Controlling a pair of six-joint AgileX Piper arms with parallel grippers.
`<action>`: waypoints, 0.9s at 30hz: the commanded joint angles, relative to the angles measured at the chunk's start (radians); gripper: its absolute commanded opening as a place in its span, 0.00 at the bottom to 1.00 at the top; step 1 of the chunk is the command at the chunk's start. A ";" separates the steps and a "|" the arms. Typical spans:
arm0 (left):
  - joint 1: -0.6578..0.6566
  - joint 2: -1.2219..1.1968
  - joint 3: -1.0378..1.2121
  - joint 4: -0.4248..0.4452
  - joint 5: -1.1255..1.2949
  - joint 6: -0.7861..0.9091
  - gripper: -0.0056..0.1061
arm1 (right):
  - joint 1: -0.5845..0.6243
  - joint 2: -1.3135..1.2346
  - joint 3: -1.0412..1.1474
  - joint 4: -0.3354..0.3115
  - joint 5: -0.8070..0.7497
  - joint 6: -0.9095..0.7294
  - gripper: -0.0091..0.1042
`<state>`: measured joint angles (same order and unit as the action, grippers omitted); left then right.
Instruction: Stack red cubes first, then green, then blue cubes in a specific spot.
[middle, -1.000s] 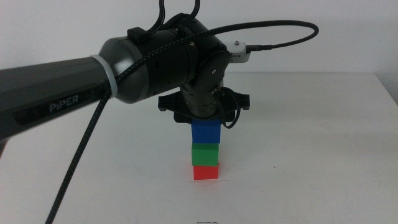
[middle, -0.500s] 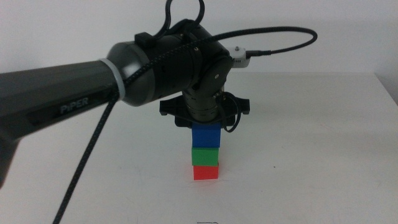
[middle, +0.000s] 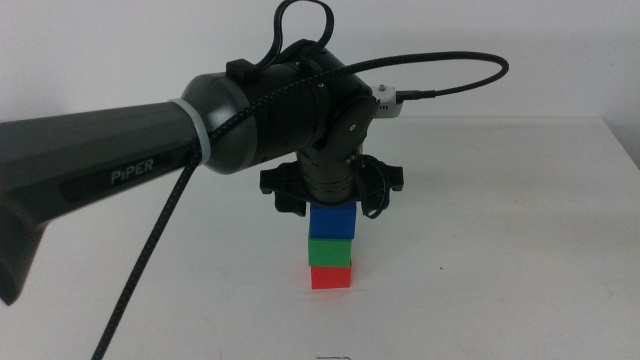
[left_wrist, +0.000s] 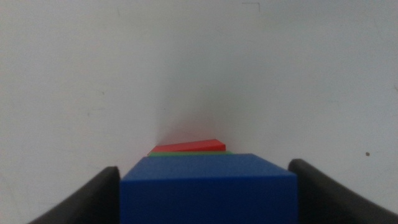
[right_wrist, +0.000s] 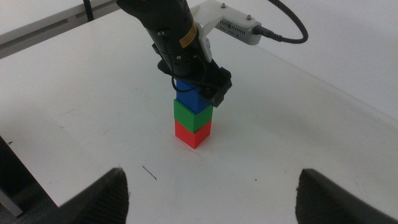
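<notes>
Left gripper (middle: 331, 205) hangs tilted over the cube stack in the middle of the white table (middle: 520, 250), its arm reaching in from the left of the middle view with a braided cable looping over the wrist. Its two dark jaws stand either side of the blue cube (middle: 331, 222); in the left wrist view no white shows between each jaw and the cube's side faces, but the jaws are parted wider than the cube rather than clamped on it. That blue cube (left_wrist: 208, 190) sits on top of the green cube (middle: 330, 252), which rests on the red cube (middle: 331, 276), and the red one stands directly on the bare tabletop. The three faces line up closely, with the stack upright. From the left wrist camera only a sliver of green (left_wrist: 186, 153) and a wedge of red (left_wrist: 189, 147) peek out beyond the blue top face. Right gripper (right_wrist: 211, 186) waits well apart from the stack, looking toward it from across the table, its jaws spread wide with nothing between them.
</notes>
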<state>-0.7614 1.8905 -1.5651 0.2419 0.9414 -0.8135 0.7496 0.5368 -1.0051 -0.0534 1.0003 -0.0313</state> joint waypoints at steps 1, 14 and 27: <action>-0.004 -0.053 -0.027 0.005 -0.025 -0.011 0.89 | -0.006 0.009 -0.021 -0.015 -0.069 -0.009 0.85; -0.004 -0.131 -0.038 -0.025 0.003 0.020 0.89 | -0.006 0.009 -0.021 -0.015 -0.069 -0.009 0.85; -0.004 -0.364 -0.120 0.005 0.145 0.125 0.89 | -0.006 0.009 -0.021 -0.015 -0.069 -0.009 0.85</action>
<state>-0.7614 1.5929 -1.6537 0.2168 1.0760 -0.6906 0.7496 0.5368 -1.0051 -0.0534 1.0003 -0.0313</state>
